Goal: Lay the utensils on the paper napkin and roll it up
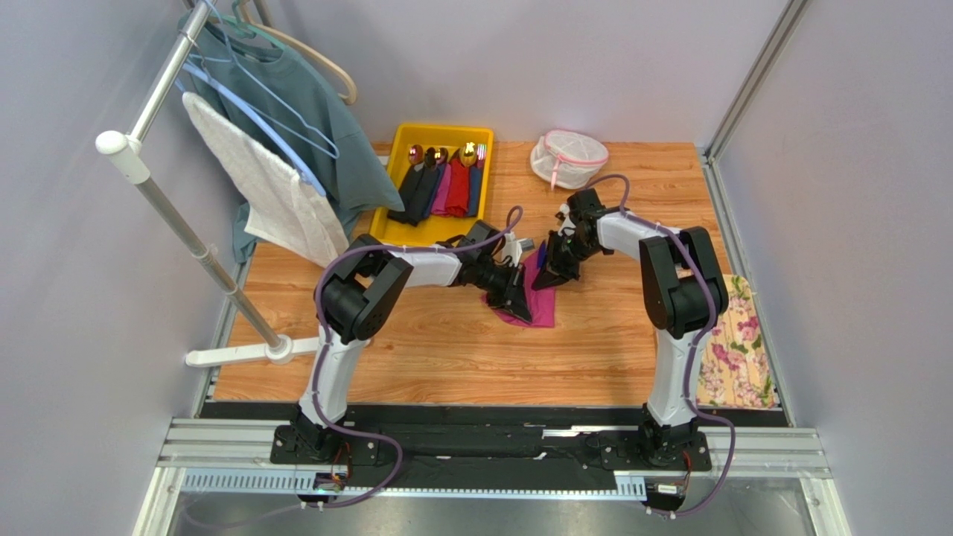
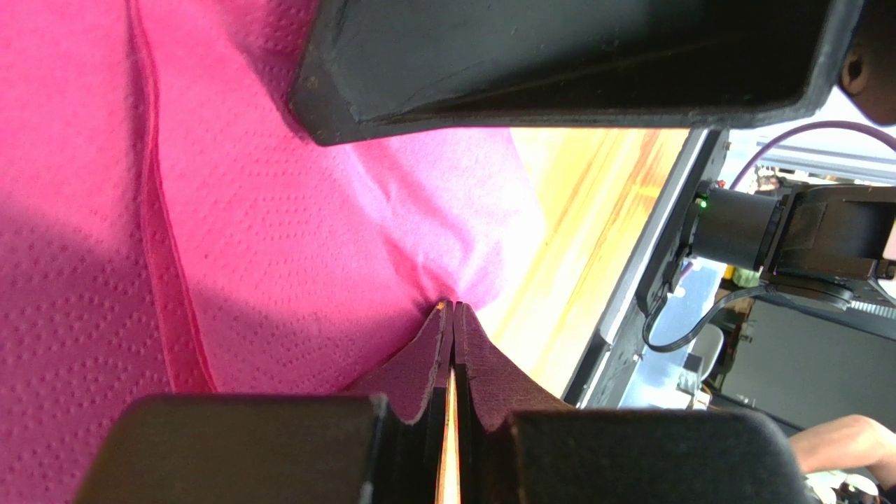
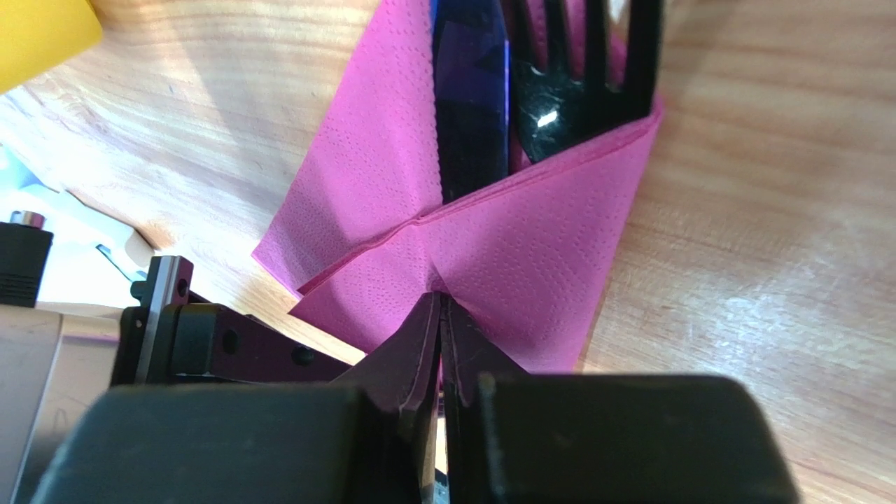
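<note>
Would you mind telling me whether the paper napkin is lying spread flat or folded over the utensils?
Folded: a flap of the paper napkin covers part of the utensils; the fork's tines show beyond its edge.

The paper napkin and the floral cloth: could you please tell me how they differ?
The paper napkin is plain magenta; the floral cloth is cream with flowers. The napkin sits centrally; the cloth lies at the table's right edge. The napkin is folded over the utensils and pinched by the left claw and right claw; the cloth lies flat, untouched. Both are thin sheets.
</note>
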Robot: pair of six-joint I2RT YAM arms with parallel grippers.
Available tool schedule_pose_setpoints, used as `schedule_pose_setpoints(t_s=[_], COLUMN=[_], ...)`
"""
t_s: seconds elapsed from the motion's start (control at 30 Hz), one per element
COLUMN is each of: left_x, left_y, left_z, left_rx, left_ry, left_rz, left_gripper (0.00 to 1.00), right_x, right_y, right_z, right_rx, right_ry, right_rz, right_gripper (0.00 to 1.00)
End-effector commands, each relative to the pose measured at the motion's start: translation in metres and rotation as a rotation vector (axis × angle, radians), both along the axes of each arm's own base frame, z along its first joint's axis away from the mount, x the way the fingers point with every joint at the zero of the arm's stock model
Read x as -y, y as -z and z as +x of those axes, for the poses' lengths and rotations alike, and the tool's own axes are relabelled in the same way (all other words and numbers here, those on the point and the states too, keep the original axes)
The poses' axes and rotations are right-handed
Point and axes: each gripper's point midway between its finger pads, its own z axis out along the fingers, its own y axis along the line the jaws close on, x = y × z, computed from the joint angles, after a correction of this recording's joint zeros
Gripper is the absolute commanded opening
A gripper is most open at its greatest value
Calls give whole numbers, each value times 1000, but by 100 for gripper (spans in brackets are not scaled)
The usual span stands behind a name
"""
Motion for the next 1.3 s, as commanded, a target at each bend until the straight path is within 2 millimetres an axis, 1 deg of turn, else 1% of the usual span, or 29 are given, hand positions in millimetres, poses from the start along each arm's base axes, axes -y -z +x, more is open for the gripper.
schedule_pose_setpoints(t_s=[0.0, 0.23, 0.4, 0.43, 0.5, 0.53, 0.57, 0.6, 0.63, 0.67, 0.7, 0.73, 0.77, 0.83, 0.87, 0.93, 0.97, 1.0, 1.03, 1.13, 1.2, 1.23, 1.27], left_x=[-18, -21, -20, -19, -19, -15, -17, -19, -17, -23, -28, -32, -39, -56, -65, -87, -95, -103, -109, -114, -113, -111, -110], left_y=[24, 23, 20, 18, 6, -3, -14, -23, -35, -46, -53, -58, -65, -63, -62, -52, -49, -46, -41, -32, -24, -23, -17], left_z=[2, 3, 3, 3, 4, 6, 5, 8, 14, 11, 16, 19, 17, 25, 24, 34, 32, 38, 40, 46, 48, 52, 55], left_rx=[18, 22, 28, 38, 71, 93, 105, 111, 125, 137, 151, 158, 168, 165, 161, 155, 152, 158, 168, 168, 154, 157, 146], left_ry=[-19, -15, -9, -4, -11, -21, -32, -52, -84, -101, -129, -158, -178, -251, -275, -355, -375, -402, -415, -437, -438, -444, -449], left_rz=[106, 110, 103, 97, 63, 31, 6, -19, -60, -77, -85, -89, -93, -58, -40, 29, 45, 59, 85, 113, 121, 118, 123], left_gripper=[6, 6, 7, 10, 15, 22, 26, 29, 38, 42, 44, 49, 51, 54, 55, 56, 57, 64, 65, 68, 69, 69, 70], right_x=[12, 16, 14, 13, 14, 13, 14, 14, 13, 12, 12, 12, 13, 11, 12, 12, 12, 12, 12, 9, 9, 8, 8], right_y=[6, 10, 8, 11, 13, 13, 17, 19, 20, 23, 24, 25, 27, 28, 30, 33, 33, 35, 35, 37, 37, 39, 38], right_z=[31, 40, 43, 39, 35, 32, 25, 23, 18, 13, 11, 9, 6, 4, 3, -2, -2, -5, -6, -14, -16, -21, -21], right_rx=[90, 98, 103, 94, 88, 83, 69, 64, 60, 49, 52, 50, 48, 50, 49, 45, 48, 45, 44, 33, 34, 27, 29], right_ry=[21, 40, 49, 46, 41, 35, 30, 28, 19, 12, 8, 5, -2, -11, -17, -26, -26, -30, -30, -47, -51, -58, -59], right_rz=[-71, -93, -78, -78, -79, -78, -78, -78, -77, -76, -74, -75, -79, -78, -80, -83, -82, -84, -81, -76, -76, -77, -77], right_gripper=[5, 5, 4, 4, 4, 4, 4, 3, 3, 3, 2, 2, 2, 2, 1, 1, 1, 1, 1, 1, 1, 1, 1])
